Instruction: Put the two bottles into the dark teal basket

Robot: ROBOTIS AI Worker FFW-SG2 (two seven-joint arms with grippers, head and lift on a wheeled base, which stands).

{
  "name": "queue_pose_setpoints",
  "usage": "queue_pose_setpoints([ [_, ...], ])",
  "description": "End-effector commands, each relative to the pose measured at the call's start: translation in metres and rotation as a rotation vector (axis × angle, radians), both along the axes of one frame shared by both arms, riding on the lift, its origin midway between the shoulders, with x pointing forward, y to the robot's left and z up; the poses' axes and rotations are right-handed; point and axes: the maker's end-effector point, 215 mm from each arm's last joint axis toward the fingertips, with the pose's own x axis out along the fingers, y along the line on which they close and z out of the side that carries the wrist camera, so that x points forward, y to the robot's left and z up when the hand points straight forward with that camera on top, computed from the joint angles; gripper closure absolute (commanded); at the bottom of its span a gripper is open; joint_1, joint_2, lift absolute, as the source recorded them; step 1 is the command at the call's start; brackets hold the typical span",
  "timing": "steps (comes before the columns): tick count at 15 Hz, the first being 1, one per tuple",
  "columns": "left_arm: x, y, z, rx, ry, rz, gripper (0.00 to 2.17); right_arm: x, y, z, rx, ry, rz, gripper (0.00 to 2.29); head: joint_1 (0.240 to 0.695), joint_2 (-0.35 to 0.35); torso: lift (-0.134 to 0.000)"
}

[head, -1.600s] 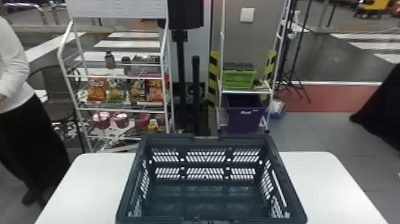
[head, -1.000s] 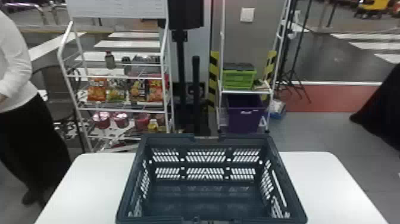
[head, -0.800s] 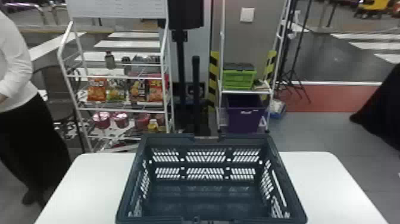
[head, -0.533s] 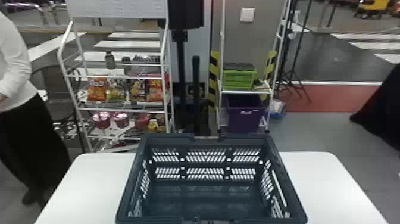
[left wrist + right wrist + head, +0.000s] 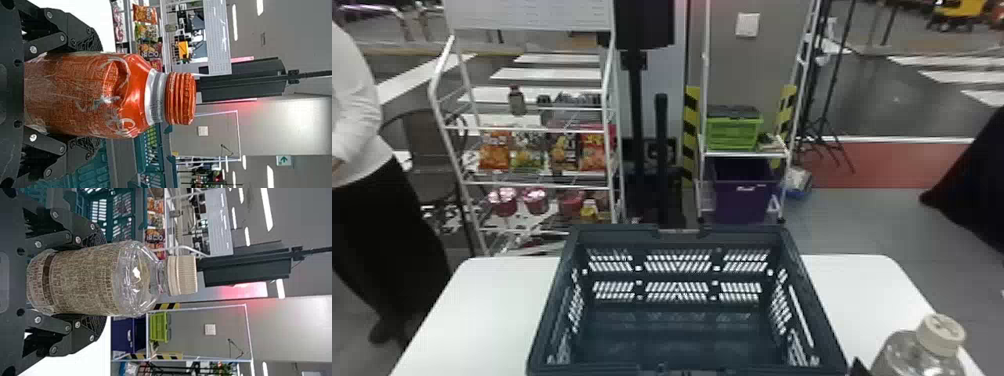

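Snack shelves (image 5: 542,186) sit upper left of the head view, behind a white table (image 5: 854,287) running off the bottom. The dark teal basket (image 5: 614,233) is bottom center, near rim partly cut off. Bottom right you get just the cap and shoulders of a clear bottle (image 5: 899,352), plus a black sliver of the right gripper (image 5: 857,369). Right wrist view has that gripper (image 5: 96,282) pinching the bottle's labeled body. Left gripper (image 5: 92,94) is clamped round an orange bottle (image 5: 129,94), base hidden at the black frame, fingertips partly tucked behind it.
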Motion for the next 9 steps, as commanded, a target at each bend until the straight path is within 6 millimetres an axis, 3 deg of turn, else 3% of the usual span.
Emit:
queue_pose_setpoints([
  [1, -0.003, 0.001, -0.003, -0.004, 0.005, -0.004, 1.91, 0.023, 0.005, 0.000, 0.009, 0.053, -0.033, 2.22, 0.499, 0.000, 0.000],
  [5, -0.006, 0.003, -0.006, -0.003, 0.007, -0.010, 1.91, 0.059, 0.027, -0.007, 0.031, 0.153, -0.115, 2.22, 0.499, 0.000, 0.000],
  [9, -0.005, 0.009, -0.013, -0.004, 0.020, -0.004, 1.91, 0.090, 0.044, -0.026, -0.036, 0.266, -0.064, 2.22, 0.499, 0.000, 0.000],
])
